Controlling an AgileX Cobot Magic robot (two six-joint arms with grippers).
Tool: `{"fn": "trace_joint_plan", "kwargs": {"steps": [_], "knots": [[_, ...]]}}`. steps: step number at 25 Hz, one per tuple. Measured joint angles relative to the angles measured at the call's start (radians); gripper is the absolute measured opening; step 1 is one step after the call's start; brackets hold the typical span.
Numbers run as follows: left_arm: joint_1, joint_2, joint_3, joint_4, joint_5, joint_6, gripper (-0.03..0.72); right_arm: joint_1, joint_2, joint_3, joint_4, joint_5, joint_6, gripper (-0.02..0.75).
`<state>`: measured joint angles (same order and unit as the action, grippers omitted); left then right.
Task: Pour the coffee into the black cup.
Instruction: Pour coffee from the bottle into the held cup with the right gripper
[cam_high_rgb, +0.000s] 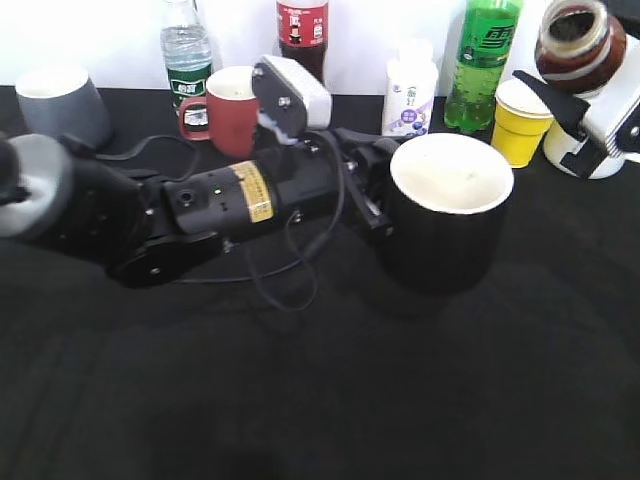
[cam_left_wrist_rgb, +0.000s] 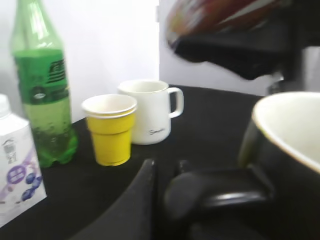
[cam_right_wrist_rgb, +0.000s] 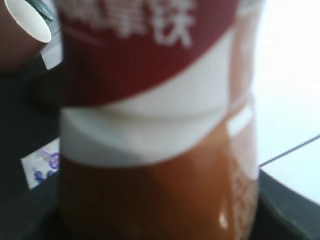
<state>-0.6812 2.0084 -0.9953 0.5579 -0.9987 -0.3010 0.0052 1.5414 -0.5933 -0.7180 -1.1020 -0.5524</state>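
We are gripping the black cup (cam_high_rgb: 450, 210) by its handle with our left gripper (cam_high_rgb: 372, 190); our right gripper (cam_high_rgb: 585, 100) is seemingly clasping the coffee (cam_high_rgb: 580, 42) aloft.

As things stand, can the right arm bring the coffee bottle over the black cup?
Probably yes. The right tool holds the coffee bottle up to the right of the black cup, whose mouth is uncovered. The left tool grips the cup's handle side, away from that path.

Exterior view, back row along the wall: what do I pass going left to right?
Grey mug → clear water bottle → dark red mug → dark-drink bottle → small white bottle → green bottle → yellow cup.
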Motion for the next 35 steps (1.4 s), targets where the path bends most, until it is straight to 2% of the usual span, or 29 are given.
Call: {"fn": "trace_joint_plan", "kwargs": {"steps": [4,9,16,35], "knots": [[-0.003,0.0,-0.021,0.022,0.008,-0.016,0.067,0.0,0.003,0.0,0.0,-0.005,-0.107,0.532],[-0.042,0.0,-0.021,0.027,0.01,-0.026,0.067,0.0,0.02,0.0,0.001,-0.004,-0.263,0.532],[-0.045,0.0,-0.021,0.022,0.011,-0.026,0.067,0.0,0.02,0.0,0.005,-0.004,-0.396,0.532],[-0.045,0.0,-0.021,0.019,0.012,-0.026,0.067,0.0,0.021,0.0,0.024,-0.004,-0.536,0.532]]}}
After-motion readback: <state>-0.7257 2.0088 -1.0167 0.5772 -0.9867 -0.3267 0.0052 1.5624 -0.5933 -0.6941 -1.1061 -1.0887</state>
